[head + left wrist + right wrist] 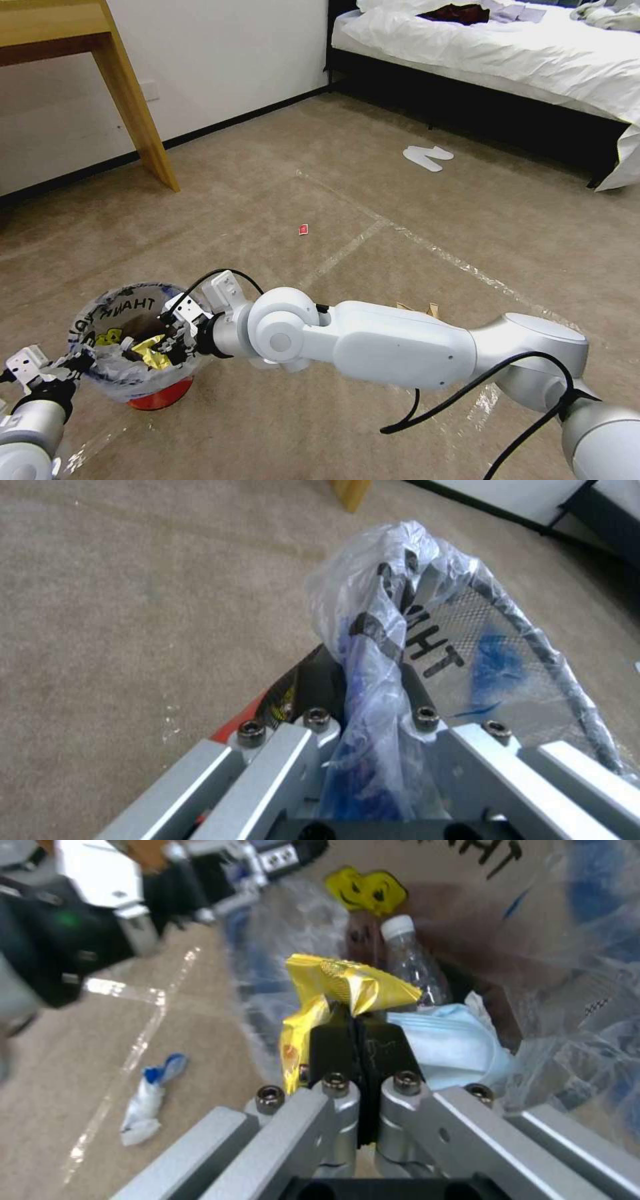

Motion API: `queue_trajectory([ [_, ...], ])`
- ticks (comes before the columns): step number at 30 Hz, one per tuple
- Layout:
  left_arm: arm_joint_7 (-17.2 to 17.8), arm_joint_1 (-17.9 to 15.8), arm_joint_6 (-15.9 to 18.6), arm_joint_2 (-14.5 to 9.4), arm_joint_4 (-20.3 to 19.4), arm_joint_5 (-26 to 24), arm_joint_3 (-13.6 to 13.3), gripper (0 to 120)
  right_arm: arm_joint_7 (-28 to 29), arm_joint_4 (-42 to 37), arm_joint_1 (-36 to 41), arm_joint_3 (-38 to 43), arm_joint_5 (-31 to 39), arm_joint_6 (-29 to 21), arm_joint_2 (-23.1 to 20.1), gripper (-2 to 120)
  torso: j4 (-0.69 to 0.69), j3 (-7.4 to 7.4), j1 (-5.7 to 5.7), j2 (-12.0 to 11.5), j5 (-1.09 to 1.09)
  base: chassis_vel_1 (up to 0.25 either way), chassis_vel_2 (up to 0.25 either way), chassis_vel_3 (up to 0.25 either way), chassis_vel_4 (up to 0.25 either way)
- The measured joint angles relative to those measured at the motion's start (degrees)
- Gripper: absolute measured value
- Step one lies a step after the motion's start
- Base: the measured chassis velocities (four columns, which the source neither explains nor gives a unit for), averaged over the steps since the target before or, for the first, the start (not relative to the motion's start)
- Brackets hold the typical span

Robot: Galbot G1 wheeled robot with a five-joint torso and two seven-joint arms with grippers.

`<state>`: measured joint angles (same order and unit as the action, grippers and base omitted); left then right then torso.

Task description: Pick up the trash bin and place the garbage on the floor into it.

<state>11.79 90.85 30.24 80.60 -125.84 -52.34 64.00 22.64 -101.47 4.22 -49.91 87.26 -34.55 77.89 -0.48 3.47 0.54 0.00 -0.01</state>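
The trash bin [127, 373], a red bucket lined with a clear "THANK YOU" bag, is at my lower left on the carpet floor [373, 200]. My left gripper [67, 367] is shut on its rim and bag [373, 645]. Over the bin's mouth my right gripper [170, 340] is shut on a crumpled yellow wrapper [340, 985]. Inside the bin lie a clear bottle [417, 965] and a pale blue crumpled piece [453, 1045]. A small red wrapper [303, 229] lies farther out. A white-and-blue crumpled scrap [147, 1100] lies beside the bin. A brown paper edge [420, 308] peeks from behind my right arm.
A wooden table leg [133, 100] stands at the back left by the wall. The bed [507, 47] fills the back right, with white slippers [427, 157] in front of it. Tape lines [400, 230] cross the carpet.
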Motion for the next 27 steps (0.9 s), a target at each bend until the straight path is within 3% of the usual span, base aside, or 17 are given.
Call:
queue_trajectory([
  [21, -0.28, 1.06, 0.00, 0.36, -1.47, 0.23, -0.29, 5, -4.25, 18.31, -1.77, -3.70, -8.91, 3.76, 11.27, 0, 0.01, 0.00, 0.00, 0.00, 0.00, 0.000, 0.000, 0.000, 0.000],
  [27, -0.31, 1.05, 0.00, 0.38, -1.43, 0.42, -0.43, 5, -4.24, 19.34, -1.99, -4.11, -10.06, 3.98, 12.47, 0, 0.01, 0.00, 0.00, 0.00, 0.00, 0.000, 0.000, 0.000, 0.000],
])
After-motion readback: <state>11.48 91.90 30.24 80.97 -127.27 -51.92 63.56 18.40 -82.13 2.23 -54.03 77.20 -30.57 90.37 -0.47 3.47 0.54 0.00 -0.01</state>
